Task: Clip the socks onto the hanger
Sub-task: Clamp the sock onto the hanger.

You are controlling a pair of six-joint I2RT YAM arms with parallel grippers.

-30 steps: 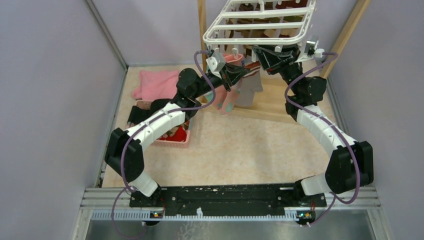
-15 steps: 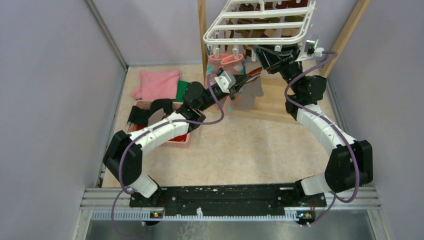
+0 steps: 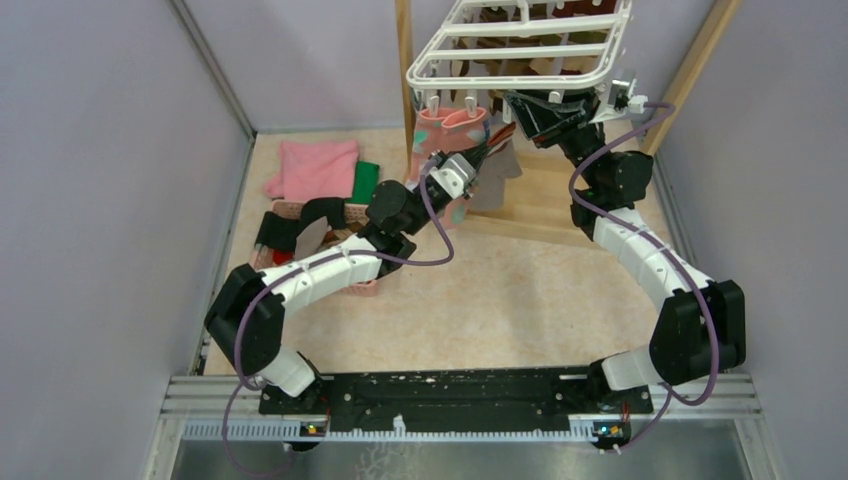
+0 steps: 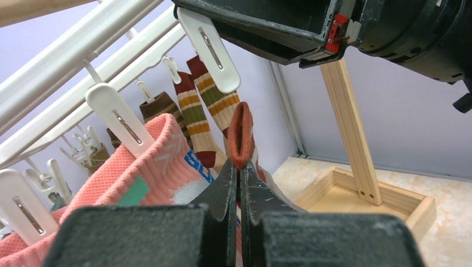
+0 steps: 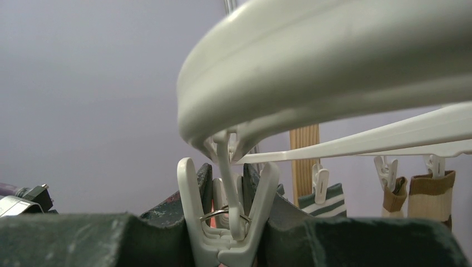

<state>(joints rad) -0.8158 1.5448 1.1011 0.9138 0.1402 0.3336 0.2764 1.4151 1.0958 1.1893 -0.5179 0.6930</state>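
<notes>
The white hanger (image 3: pixel 520 50) hangs at the back, with pink socks (image 3: pixel 452 122) clipped on its front edge. My left gripper (image 3: pixel 484 160) is shut on the brown-red cuff of a grey sock (image 3: pixel 500 172). In the left wrist view the cuff (image 4: pixel 240 136) stands up from my gripper (image 4: pixel 240 167), just below a white clip (image 4: pixel 214 53). The right gripper (image 3: pixel 525 112) holds that clip. In the right wrist view its fingers (image 5: pixel 203 186) press both sides of the clip (image 5: pixel 228 233) under the hanger rim (image 5: pixel 334 67). Striped socks (image 4: pixel 203 108) hang behind.
A folded pink cloth (image 3: pixel 315 165) and a green cloth (image 3: pixel 366 178) lie at the back left. A pink basket (image 3: pixel 345 282) with more socks sits under the left arm. A wooden post (image 3: pixel 404 60) and its base (image 3: pixel 560 205) stand beneath the hanger.
The left arm has turned its wrist, keeping the grey sock under the hanger's front edge, near the held clip. The right arm has not moved.
</notes>
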